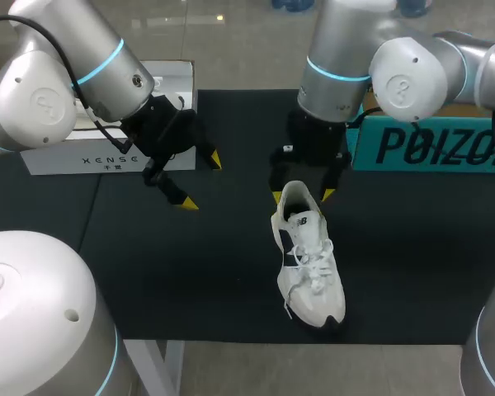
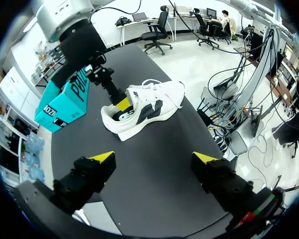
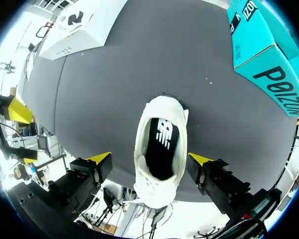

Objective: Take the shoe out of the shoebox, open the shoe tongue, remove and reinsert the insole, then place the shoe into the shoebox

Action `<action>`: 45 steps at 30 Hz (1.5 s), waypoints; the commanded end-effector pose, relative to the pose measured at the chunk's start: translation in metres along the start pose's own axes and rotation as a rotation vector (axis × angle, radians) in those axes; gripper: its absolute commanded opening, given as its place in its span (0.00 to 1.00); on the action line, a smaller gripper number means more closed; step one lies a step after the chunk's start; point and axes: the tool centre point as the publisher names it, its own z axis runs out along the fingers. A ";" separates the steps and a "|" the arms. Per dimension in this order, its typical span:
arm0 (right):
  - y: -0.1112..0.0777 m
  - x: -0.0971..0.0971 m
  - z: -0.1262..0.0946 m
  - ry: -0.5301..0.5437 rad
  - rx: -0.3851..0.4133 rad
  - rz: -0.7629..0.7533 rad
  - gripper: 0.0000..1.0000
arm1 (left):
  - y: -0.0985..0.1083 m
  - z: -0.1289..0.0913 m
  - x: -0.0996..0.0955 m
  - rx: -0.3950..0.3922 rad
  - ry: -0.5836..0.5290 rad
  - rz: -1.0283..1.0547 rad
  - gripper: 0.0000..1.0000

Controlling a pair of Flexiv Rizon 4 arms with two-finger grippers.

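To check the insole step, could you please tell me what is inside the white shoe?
Inside the white shoe a black insole with a white mark shows; its front is hidden under the laces.

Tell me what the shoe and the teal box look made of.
Shoe: white matte upper, probably fabric with smoother synthetic panels, judging by the soft, seamed look; cord laces. Teal box: likely cardboard with a smooth printed surface, judging by its flat sides and crisp folded edges.
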 end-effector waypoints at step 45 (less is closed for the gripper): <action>-0.025 -0.006 -0.013 0.080 0.068 -0.390 0.00 | 0.000 0.001 0.000 -0.003 0.001 0.000 1.00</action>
